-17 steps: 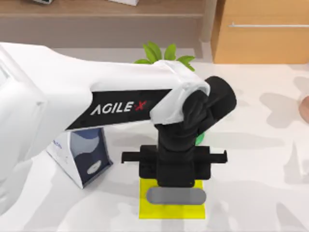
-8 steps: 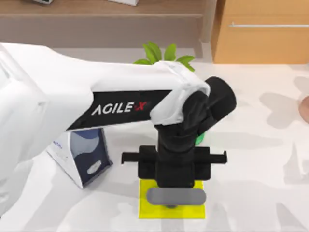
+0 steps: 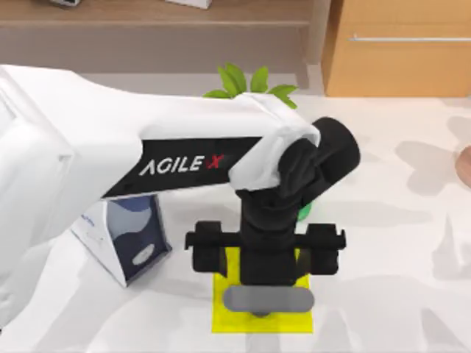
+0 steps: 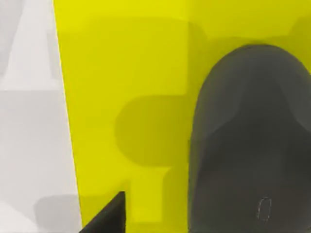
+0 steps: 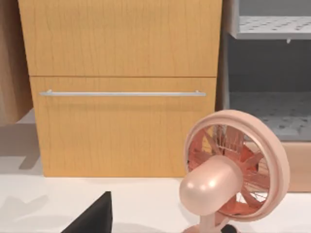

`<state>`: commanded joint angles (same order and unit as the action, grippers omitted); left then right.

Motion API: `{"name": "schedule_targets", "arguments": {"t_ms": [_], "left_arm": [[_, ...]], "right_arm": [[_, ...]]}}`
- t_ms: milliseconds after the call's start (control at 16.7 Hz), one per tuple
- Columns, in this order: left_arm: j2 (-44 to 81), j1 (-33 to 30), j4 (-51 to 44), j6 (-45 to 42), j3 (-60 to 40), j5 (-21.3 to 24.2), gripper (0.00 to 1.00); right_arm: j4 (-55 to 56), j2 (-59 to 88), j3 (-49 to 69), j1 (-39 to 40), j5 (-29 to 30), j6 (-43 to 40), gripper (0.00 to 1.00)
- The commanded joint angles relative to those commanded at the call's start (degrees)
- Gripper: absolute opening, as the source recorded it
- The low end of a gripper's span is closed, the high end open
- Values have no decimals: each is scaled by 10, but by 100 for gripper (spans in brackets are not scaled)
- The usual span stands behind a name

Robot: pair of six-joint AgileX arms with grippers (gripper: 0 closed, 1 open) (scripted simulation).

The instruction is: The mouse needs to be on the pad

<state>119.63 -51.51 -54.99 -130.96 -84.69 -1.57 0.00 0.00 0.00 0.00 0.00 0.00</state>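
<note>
Left tool (image 3: 265,254): hangs low over the pad on the near middle of the counter, its two black fingers (image 3: 206,254) spread wide apart, released, gripping nothing.
Mouse (image 4: 250,141): dark grey, lying flat on the pad, seen close up in the left wrist view; no finger touches it there. From above it is hidden under the left tool, apart from a small dark edge just below the tool's grey bar.
Pad (image 3: 224,312): bright yellow square, flat on the counter, mostly covered from above by the left tool; its near edge and corners stay visible. In the left wrist view the pad (image 4: 121,73) spreads around the mouse, with one edge meeting the pale counter.
Bag (image 3: 125,239): white and navy, standing on the counter left of the pad, apart from it.
Counter (image 3: 397,243): white with soft grey shadows.
Right tool: one dark fingertip (image 5: 95,216) shows at the edge of the right wrist view; I cannot tell whether it is spread or clenched. It faces a pink fan (image 5: 233,170) and a wooden drawer front (image 5: 121,121).
</note>
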Motion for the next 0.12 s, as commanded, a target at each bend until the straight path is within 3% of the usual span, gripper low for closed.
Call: {"name": "schedule_targets", "arguments": {"t_ms": [120], "left_arm": [[0,0,0,0,0,0,100]], "right_arm": [[0,0,0,0,0,0,100]]}}
